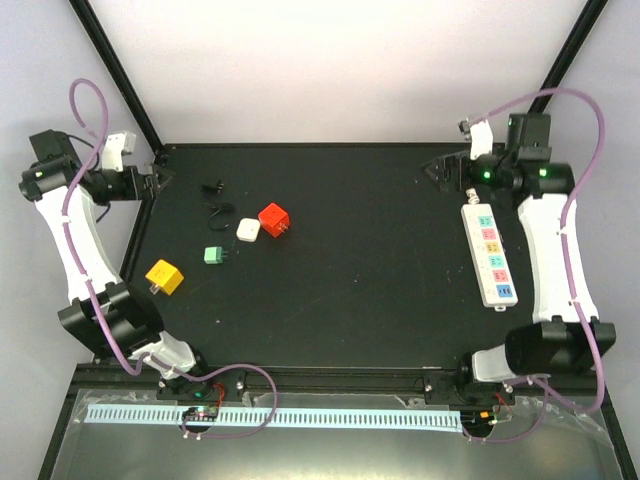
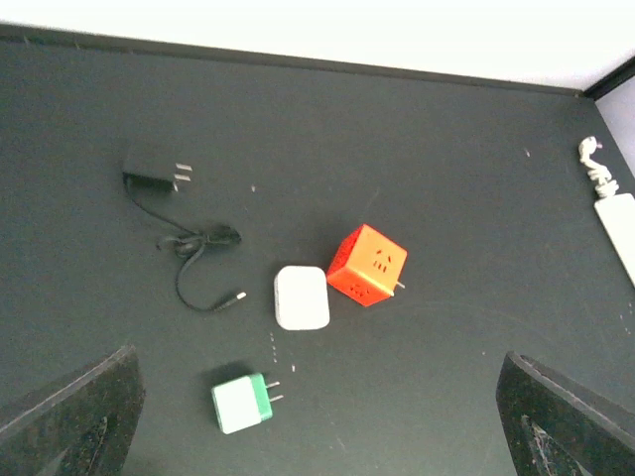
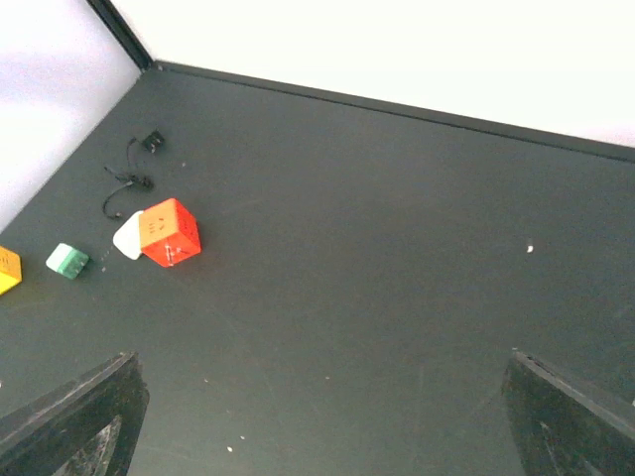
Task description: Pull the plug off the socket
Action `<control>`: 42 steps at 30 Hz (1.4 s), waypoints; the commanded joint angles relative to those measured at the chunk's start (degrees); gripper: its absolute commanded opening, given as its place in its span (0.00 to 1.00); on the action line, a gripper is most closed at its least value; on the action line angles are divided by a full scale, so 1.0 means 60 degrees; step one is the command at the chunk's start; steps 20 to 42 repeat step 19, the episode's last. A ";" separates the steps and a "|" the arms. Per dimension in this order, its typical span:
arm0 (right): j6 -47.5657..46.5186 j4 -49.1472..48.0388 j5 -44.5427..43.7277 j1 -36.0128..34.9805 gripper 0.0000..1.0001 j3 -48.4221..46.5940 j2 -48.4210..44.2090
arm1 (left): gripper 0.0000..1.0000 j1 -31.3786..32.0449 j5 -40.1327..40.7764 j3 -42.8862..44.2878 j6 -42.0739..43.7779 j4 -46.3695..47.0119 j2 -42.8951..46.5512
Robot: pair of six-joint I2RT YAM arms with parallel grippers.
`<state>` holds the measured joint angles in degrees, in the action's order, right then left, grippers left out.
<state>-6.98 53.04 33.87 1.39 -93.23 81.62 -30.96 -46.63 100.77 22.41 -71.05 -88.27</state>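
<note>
No plug shows in the long white rectangular power strip with coloured outlet faces [image 1: 490, 255] at the right of the top view, so the pull looks done; the left gripper [image 2: 317, 436] and right gripper [image 3: 317, 426] hang spread and empty, and only parking seems called for.

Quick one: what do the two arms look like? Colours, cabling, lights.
Left arm and right arm alike: white link shells, black joints and bases, a lilac cable looping alongside each. Green lights glow near the wrists. The left gripper has black fingers.
</note>
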 commanded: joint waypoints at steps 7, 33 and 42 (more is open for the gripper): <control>0.0565 -0.3541 -0.0296 -0.0040 1.00 0.4671 -0.2288 | 0.99 0.0349 0.0084 -0.3979 -0.0350 0.2450 0.2135; 0.0517 -0.3791 -0.0394 -0.0036 1.00 0.5266 -0.2493 | 0.99 0.1434 0.1179 -0.5152 -0.1048 0.3458 0.3007; 0.0517 -0.3791 -0.0394 -0.0036 1.00 0.5266 -0.2493 | 0.99 0.1434 0.1179 -0.5152 -0.1048 0.3458 0.3007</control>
